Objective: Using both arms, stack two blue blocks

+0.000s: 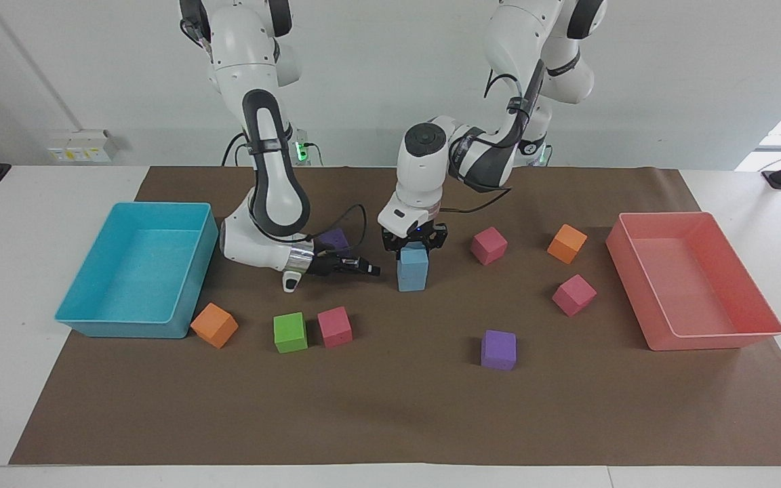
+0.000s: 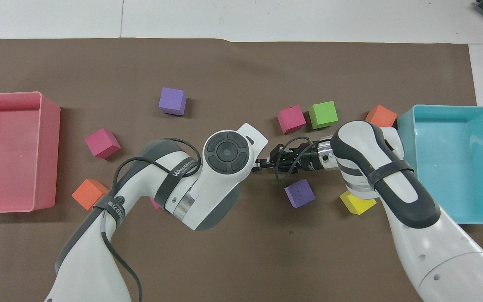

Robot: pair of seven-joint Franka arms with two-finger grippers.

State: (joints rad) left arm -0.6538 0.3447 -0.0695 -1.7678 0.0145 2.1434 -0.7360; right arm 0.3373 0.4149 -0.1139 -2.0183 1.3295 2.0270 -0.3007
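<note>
The blue blocks (image 1: pixel 412 269), two matte foam cubes with soft edges, stand one on the other on the brown paper mat (image 1: pixel 390 420), mid-table, between the turquoise bin (image 1: pixel 134 281) and the pink bin (image 1: pixel 695 281); my left gripper (image 1: pixel 413 242) sits straight down over the upper cube, its fingers beside the cube's top, though I cannot tell how far apart they are; my right gripper (image 1: pixel 371 270), lying level just beside the stack toward the turquoise bin, is pinched closed on nothing.
</note>
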